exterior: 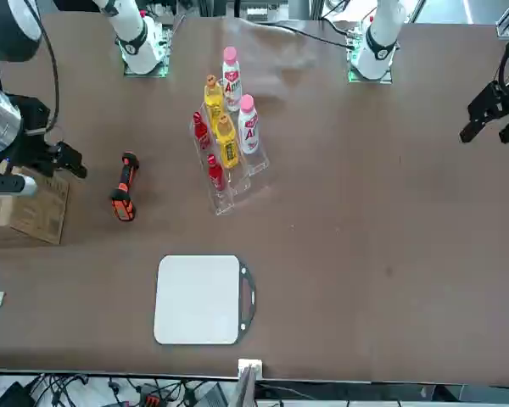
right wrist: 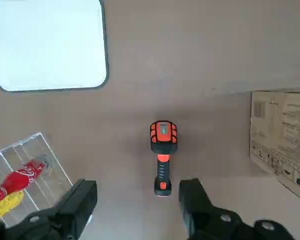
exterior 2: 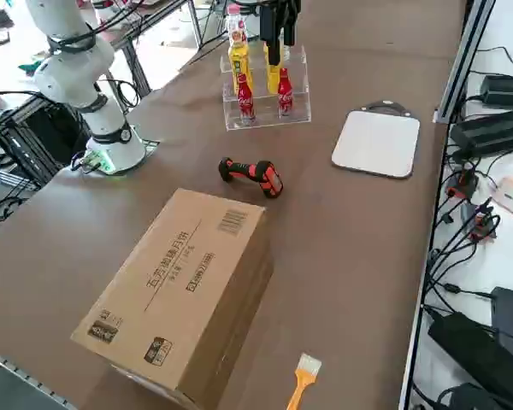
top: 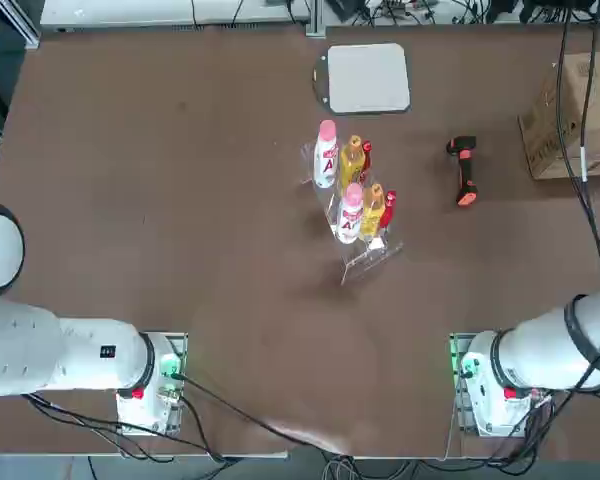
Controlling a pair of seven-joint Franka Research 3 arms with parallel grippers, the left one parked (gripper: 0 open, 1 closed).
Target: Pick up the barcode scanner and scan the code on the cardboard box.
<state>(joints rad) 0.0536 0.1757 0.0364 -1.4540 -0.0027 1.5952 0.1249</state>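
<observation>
Right gripper point(right wrist: 135, 202): raised above the worktop point(top: 180, 220), fingers point(right wrist: 82, 197) released and spread wide, holding nothing; in the wrist view the two fingers stand apart to either side of the butt of the scanner's handle, well clear of it, not touching. Barcode scanner point(right wrist: 163, 150): black pistol-shaped handheld with an orange head and orange trim, lying on its side on bare worktop, its handle end nearer the fingers and its head farther off; located between the bottle rack point(top: 352, 195) and the cardboard box point(top: 572, 115), apart from both. Handling, as a judgement: a rigid moulded body, probably light, with a smooth shell that may slip or swivel if pinched at the bulbous head; the narrow black handle between head and butt offers the flattest opposed sides and looks the best place to take hold, fingers closing across its width. Descent appears to be the next requirement, the fingers being aligned with the handle's long axis. Cardboard box: plain brown corrugated, printed panel and small barcode label facing upward in the side view, lying at the robot's right edge of the worktop, far larger than the scanner. Other contents: clear stepped rack holding red-capped, yellow and white bottles; flat grey-white square pad point(top: 368, 78) at the far side; small orange-handled brush point(exterior 2: 301, 380) near the box.
</observation>
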